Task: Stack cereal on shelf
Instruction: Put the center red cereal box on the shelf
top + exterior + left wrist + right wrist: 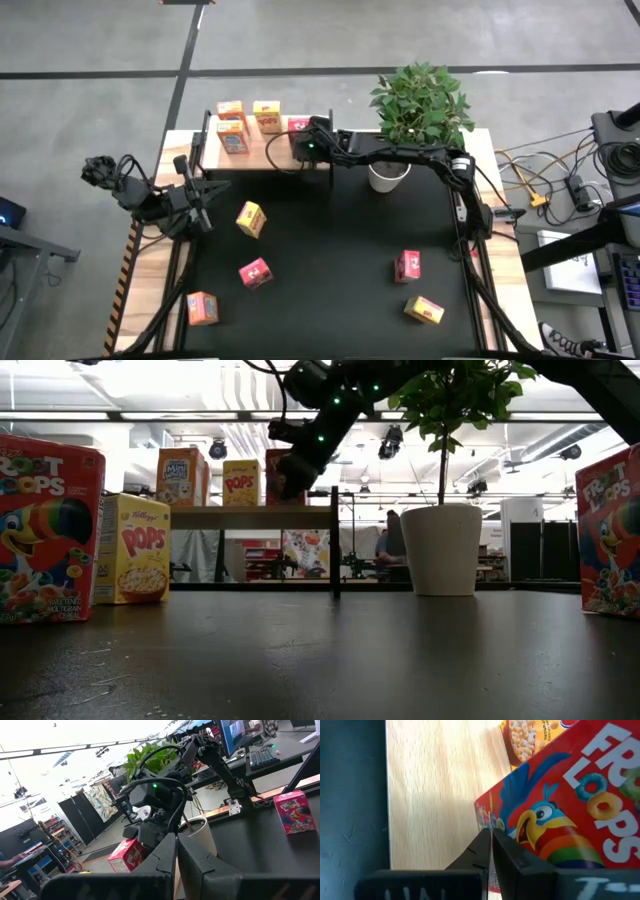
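Observation:
The shelf [262,152] stands at the table's far left with two orange cereal boxes [232,135], a yellow one [267,116] and a red one [298,125] on its board. My right gripper [489,836] is shut, reaching slanting down over the shelf's right end to the red box [560,810]. My left gripper [203,197] waits shut at the table's left edge, touching nothing. Several more boxes lie on the black table: yellow [250,218], red [255,272], orange [203,308], red [408,265], yellow [424,310]. My right gripper meets the red box with its shut fingertips [496,840] at the printed front, close to one side edge [485,817]. It comes slanting down from the table's right. The box rests on the shelf board [430,795] and looks tilted in the left wrist view.
A white pot with a green plant [388,175] stands just right of the shelf, under my right arm. In the low view big boxes stand close at the left [45,530] and right [610,535]. Cables and desks lie beyond the table's right edge.

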`<state>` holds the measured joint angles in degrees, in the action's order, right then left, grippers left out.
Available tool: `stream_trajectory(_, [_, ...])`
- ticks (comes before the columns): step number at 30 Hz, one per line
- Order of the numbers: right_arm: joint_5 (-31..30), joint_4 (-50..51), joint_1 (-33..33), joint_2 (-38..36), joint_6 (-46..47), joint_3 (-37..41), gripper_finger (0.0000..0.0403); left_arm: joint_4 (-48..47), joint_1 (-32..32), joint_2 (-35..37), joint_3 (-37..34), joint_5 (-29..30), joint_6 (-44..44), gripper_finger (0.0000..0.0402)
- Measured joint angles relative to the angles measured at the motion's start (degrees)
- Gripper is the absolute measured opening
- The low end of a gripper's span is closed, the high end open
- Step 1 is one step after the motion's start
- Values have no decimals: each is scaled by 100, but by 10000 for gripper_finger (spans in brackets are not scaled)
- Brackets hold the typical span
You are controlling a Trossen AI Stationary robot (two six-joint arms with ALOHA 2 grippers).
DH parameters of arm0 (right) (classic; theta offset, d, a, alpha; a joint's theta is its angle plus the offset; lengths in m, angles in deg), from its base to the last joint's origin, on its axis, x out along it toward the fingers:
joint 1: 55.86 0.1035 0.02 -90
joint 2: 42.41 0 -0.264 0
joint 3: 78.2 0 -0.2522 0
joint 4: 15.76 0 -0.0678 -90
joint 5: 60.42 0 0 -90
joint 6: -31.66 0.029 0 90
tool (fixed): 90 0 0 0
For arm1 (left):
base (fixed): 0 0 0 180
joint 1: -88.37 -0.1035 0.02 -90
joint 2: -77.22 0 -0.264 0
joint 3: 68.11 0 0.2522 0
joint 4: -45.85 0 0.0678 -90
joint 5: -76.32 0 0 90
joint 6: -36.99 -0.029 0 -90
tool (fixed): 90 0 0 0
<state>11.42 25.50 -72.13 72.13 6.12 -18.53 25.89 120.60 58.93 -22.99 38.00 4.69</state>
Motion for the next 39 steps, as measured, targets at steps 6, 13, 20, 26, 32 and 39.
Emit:
stream_trajectory(6, [-140, -42, -93, 0, 123, 52, 9, -4, 1, 0, 0, 0, -2, 0])
stream_trajectory(13, [-140, -170, -220, 0, 141, 70, 9, -13, 2, 0, 0, 2, 0, 0])
stream_trajectory(20, [-143, -208, -349, 0, -71, 70, 9, -46, 2, 0, 0, 2, 0, 0])
stream_trajectory(26, [-144, -207, -350, -1, -245, 70, 9, -44, 1, 0, 0, 2, 0, 0])
stream_trajectory(32, [-144, -204, -349, -85, -268, 72, 9, -58, 0, 0, 0, 2, 2, 0])
stream_trajectory(39, [-142, -169, -347, -158, -262, 72, 9, -83, 0, 0, 0, 2, 22, 0])
